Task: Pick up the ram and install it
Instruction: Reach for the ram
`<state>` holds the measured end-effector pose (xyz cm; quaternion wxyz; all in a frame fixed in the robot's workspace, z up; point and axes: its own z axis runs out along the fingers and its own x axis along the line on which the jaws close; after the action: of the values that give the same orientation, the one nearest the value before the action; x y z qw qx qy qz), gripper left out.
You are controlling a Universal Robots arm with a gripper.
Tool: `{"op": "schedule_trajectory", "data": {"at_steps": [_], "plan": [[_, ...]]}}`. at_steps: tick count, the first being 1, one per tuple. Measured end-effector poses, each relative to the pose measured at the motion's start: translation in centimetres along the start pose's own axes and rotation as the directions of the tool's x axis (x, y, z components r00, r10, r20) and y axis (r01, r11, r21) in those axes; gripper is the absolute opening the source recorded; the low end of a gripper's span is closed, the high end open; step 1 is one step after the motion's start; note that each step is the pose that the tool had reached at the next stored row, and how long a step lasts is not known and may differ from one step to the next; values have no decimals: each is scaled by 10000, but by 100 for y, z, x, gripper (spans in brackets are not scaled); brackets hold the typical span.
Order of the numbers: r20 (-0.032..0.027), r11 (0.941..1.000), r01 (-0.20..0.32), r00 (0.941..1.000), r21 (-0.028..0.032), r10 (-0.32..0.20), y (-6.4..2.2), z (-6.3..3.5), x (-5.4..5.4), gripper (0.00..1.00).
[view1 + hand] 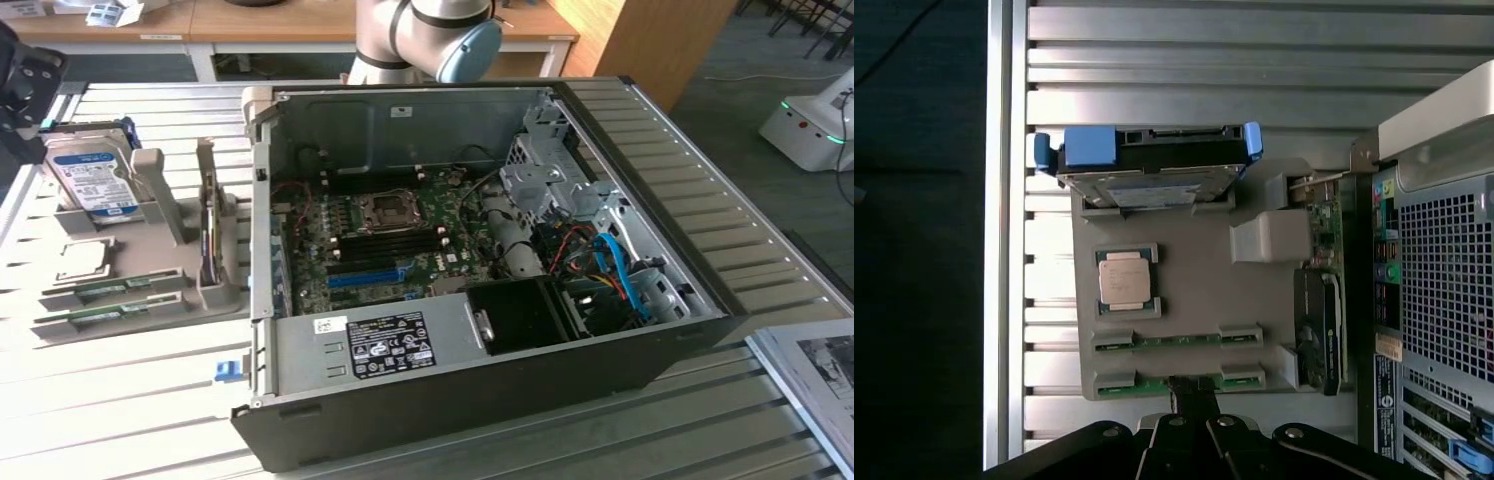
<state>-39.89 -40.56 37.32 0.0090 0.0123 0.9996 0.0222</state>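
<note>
Wrist view: gripper (1195,392) fingers pressed together, pinching nothing. Tips line up over the ram (1152,380); can't tell if they touch it. The ram lies flat in the outermost slot of the grey parts holder (1184,290), clipped at both ends, not lifted. A second green stick (1179,339) lies parallel just beside it, one slot further in.

Also on the holder:
- CPU (1127,280), flat, next to the second stick.
- HDD (1149,170) w/ blue caddy, standing on edge at the end opposite the ram.
- Graphics card (1319,320), on edge along the side nearest the PC case (1444,280).

Ext. view: the holder sits at the exterior view's left, on a slatted metal table (134,420), just beside the case. There the ram is the stick at the holder's near edge and the HDD stands at the far end. The case lies on its side w/ the panel off, so the mobo (387,240) is exposed. On the mobo:
- CPU socket (390,210) near the middle.
- Blue slot (363,277) nearer the camera.

PSU w/ white label (380,345) sits along the case's near wall. Drive cage and blue cables are at the exterior view's right. Arm (427,40) shows at the far side, above the case's far wall.
</note>
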Motion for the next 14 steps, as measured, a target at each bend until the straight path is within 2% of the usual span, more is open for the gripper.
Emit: {"op": "schedule_trajectory", "data": {"at_steps": [14], "plan": [[-2,10000,0,10000,1,0,-97,-4,-2,10]]}}
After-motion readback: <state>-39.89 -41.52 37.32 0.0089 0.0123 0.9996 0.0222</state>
